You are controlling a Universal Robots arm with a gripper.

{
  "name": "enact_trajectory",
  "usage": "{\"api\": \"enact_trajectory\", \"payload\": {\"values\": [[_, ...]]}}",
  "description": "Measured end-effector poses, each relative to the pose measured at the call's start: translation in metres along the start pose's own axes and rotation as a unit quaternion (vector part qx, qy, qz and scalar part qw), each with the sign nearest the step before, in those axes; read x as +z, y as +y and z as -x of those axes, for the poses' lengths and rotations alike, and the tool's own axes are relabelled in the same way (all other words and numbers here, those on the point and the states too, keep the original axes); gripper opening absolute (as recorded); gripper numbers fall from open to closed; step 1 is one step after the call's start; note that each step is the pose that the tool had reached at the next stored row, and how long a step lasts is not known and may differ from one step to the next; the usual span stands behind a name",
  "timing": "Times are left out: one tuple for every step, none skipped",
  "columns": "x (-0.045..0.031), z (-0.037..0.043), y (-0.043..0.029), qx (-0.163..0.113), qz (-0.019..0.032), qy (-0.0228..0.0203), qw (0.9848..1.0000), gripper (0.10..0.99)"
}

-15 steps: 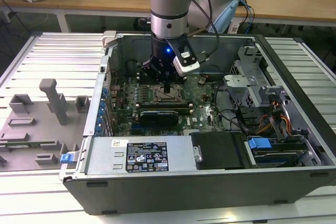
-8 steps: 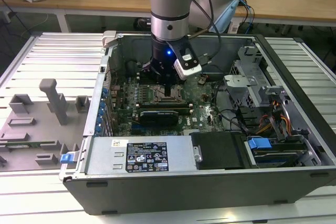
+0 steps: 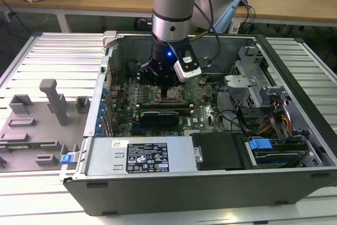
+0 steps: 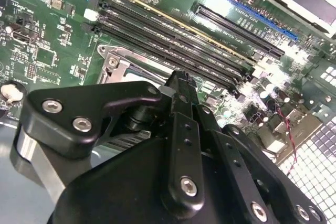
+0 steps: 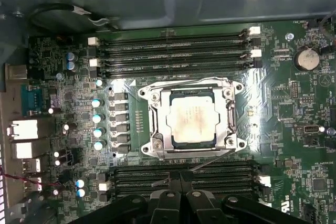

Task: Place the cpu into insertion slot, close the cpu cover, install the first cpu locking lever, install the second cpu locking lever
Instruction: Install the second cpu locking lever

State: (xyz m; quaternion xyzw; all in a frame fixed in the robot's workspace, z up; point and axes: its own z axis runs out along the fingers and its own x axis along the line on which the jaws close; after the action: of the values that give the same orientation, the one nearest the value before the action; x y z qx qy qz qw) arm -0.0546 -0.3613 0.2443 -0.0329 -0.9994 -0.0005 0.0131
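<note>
Your claw [image 5: 181, 199] hangs low inside the open computer case [image 3: 295, 146], fingers drawn together and holding nothing. In the first wrist view the cpu [image 5: 191, 121] already sits in its socket with the cpu cover [image 5: 190, 88] framing it. That socket lies just beyond your fingertips [image 4: 178, 85].

A ribbed metal table [image 3: 31, 59] carries an open computer case [image 3: 210, 183], set near its middle. Beside the case, toward the exterior view's left, a flat grey holder tray [image 3: 31, 130] with upright blocks lies directly on the table.
</note>
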Motion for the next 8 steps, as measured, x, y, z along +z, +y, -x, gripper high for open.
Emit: {"api": "enact_trajectory", "payload": {"values": [[0.0013, -0.0002, 0.0, 0.0, 0.0003, -0.0002, 1.0, 0.106], [0.0033, -0.0005, -0.0001, 0.0, 0.001, -0.0001, 1.0, 0.106], [0.0048, -0.0009, -0.0002, 0.0, 0.0017, -0.0001, 1.0, 0.106], [0.0066, -0.0017, -0.0002, 0.0, 0.0026, 0.0, 1.0, 0.106], [0.0078, -0.0029, -0.0003, 0.0, 0.0035, 0.0, 1.0, 0.106], [0.0096, -0.0052, -0.0005, 0.0, 0.0048, 0.0002, 1.0, 0.106], [0.0112, -0.0086, -0.0007, 0.0, 0.0061, 0.0003, 1.0, 0.106], [0.0135, -0.0127, -0.0011, 0.0, 0.0081, 0.0003, 1.0, 0.106]]}}
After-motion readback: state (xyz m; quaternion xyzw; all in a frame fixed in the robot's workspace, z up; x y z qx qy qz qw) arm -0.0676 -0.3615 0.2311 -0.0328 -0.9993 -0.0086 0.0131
